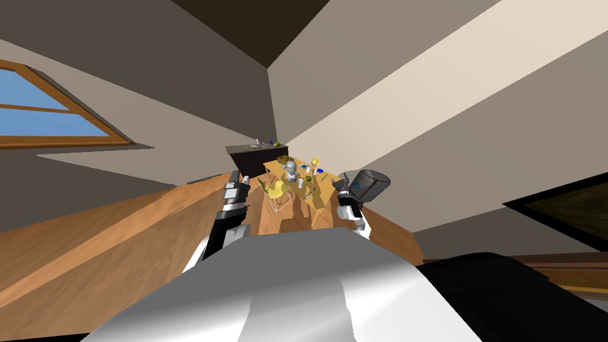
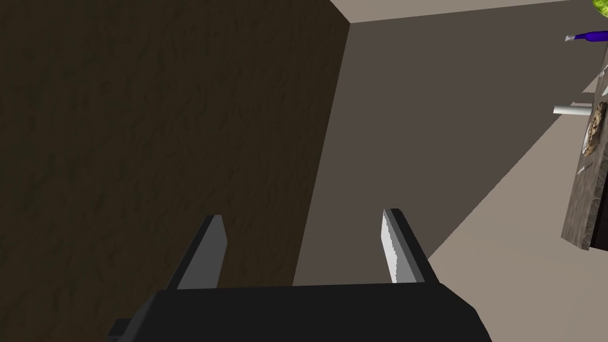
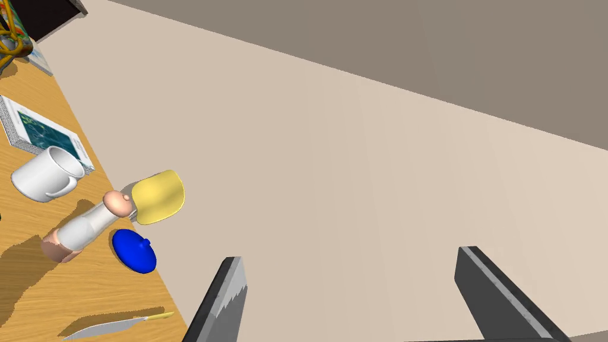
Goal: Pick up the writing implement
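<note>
Left pincer [image 2: 304, 215]: fingers standing apart, gripping nothing.
Right pincer [image 3: 351, 255]: fingers standing apart, hovering beside the bench [image 3: 89, 285] edge.
Writing implement: too small to tell apart among things lying on the bench.

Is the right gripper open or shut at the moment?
Open. The right gripper has its jaws standing far apart in the right wrist view, with nothing held between them.

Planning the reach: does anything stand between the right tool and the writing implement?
I cannot pick out the writing implement, so cannot say. The open right tool hangs beside the wooden table, nearest a round blue lid and a grey-bladed knife.
</note>
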Available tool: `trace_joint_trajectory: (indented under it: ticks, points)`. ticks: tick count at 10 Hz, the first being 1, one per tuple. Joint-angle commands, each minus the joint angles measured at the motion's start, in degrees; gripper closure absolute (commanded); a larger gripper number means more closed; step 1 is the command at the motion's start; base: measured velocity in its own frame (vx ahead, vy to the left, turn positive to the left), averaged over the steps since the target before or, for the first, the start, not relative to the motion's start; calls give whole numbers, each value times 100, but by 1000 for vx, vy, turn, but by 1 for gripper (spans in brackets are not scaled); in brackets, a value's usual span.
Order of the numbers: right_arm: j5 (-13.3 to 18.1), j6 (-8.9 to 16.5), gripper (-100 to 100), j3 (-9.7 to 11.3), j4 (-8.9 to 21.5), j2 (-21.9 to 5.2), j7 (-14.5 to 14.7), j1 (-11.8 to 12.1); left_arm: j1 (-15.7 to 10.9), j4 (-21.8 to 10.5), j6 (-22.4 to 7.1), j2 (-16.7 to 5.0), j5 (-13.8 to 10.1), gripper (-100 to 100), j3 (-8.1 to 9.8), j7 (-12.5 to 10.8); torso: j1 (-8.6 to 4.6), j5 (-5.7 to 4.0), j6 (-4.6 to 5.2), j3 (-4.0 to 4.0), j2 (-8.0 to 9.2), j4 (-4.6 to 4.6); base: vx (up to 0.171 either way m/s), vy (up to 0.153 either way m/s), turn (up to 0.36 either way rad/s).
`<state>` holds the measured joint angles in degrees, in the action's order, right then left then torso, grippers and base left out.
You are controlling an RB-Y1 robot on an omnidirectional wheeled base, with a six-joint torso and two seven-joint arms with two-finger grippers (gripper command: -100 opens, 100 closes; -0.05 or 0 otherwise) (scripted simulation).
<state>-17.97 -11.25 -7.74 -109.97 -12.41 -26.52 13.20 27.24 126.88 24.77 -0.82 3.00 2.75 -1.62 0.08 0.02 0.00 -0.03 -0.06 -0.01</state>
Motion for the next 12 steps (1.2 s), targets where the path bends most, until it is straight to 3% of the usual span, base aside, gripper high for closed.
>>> trace_joint_trajectory:
  ticks: [1, 4, 5, 6, 7, 8, 9, 11, 12]
  points:
    - [-115, 126, -100, -30, 257, -36, -98, -130, 0, 0, 0, 0, 0, 0, 0, 0, 0, 0, 0, 0, 0, 0, 9, 27, -8]
    - [-631, 568, -100, -138, 814, -233, -500, -498, 0, 0, 0, 0, 0, 0, 0, 0, 4, 1, 0, -1, -2, -1, 13, 41, -9]
    - [-647, 568, -100, -138, 982, -233, -500, -498, 0, 0, 0, 0, 0, 0, 0, 0, 7, 1, -1, -2, -3, -1, 7, 37, -3]
    - [-874, 795, -100, -188, 1182, -329, -705, -684, 0, 0, 0, 0, 0, 0, 0, 0, 5, 1, 0, -1, 0, -1, 14, 41, -8]
    - [-920, 795, -100, -188, 1360, -329, -705, -684, 0, 0, 0, 0, 0, 0, 0, 0, 6, 1, 0, -2, -3, 0, 18, 34, -3]
    - [-920, 795, -100, -188, 1360, -329, -705, -684, 0, 0, 0, 0, 0, 0, 0, 0, 3, 1, 1, -1, -2, -1, 8, 12, -4]
    - [-1196, 1025, -100, -236, 1562, -420, -912, -869, 0, 0, 0, 0, 0, 0, 0, 0, -3, 0, 0, 0, 1, 0, 20, 27, -3]
    - [-1196, 1025, -100, -236, 1745, -420, -912, -869, 0, 0, 0, 0, 0, 0, 0, 0, 2, 1, 0, -2, -3, -1, 13, 22, -3]
    - [-1469, 1258, -100, -283, 1902, -505, -1121, -1053, 0, 0, 0, 0, 0, 0, 0, 0, -3, 0, 0, 0, 0, 0, 16, 27, -3]
